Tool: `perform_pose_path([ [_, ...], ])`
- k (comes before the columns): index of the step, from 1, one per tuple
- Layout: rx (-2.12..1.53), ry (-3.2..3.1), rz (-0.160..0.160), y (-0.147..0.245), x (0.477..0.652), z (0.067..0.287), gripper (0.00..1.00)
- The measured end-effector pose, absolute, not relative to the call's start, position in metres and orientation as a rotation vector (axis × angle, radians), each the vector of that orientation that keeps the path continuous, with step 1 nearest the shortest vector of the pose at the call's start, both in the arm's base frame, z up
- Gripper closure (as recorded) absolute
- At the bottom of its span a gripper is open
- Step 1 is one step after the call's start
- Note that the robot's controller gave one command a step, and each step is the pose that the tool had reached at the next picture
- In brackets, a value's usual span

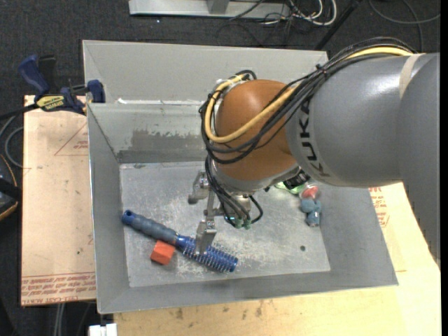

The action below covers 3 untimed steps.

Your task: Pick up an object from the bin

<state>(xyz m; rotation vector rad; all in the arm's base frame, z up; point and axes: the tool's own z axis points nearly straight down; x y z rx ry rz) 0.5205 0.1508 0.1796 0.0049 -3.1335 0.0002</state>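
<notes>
Orientation first: blue brush [183,243] lay flat on the floor of the grey bin [105,208], in the lower-left part of the floor as the camera saw it, close to the near wall. Long axis ran on a diagonal. Handle end [130,219] pointed up-left toward the left wall, bristle head [221,260] pointed down-right. Handle was a plain blue rod, and the head was thicker and ribbed with short blue bristles.

The gripper [207,238] was low in the bin, hanging under the orange wrist cover [252,135] of the grey arm [371,117], which filled the right of the view. Its tip stood right at the brush, about where the handle meets the bristle head. It looked like contact, but that was not certain from this angle. Spread or pressed together: could not tell, since cover and cables [231,135] hid most of it.

A small orange-red block [162,253] sat just beside the handle, on its lower side, near the middle of the brush. Touching or a hair apart: could not tell.

Well apart from the brush, at the right of the floor, lay a small blue and pink toy [311,211]. A green thing [294,183] showed just above it, partly hidden under the arm, kind unclear.

Floor was scuffed, with pale scratch marks around the brush
</notes>
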Motion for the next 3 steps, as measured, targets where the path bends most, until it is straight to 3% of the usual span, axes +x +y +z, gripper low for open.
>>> perform_pose_path([
  [1, 0.398, -3.126, -0.005, 0.129, 0.499, 0.077, 0.0],
  [2, 0.394, -3.132, -0.007, 0.13, 0.501, 0.079, 1.0],
  [3, 0.428, -3.12, -0.001, 0.12, 0.503, 0.208, 1.0],
])
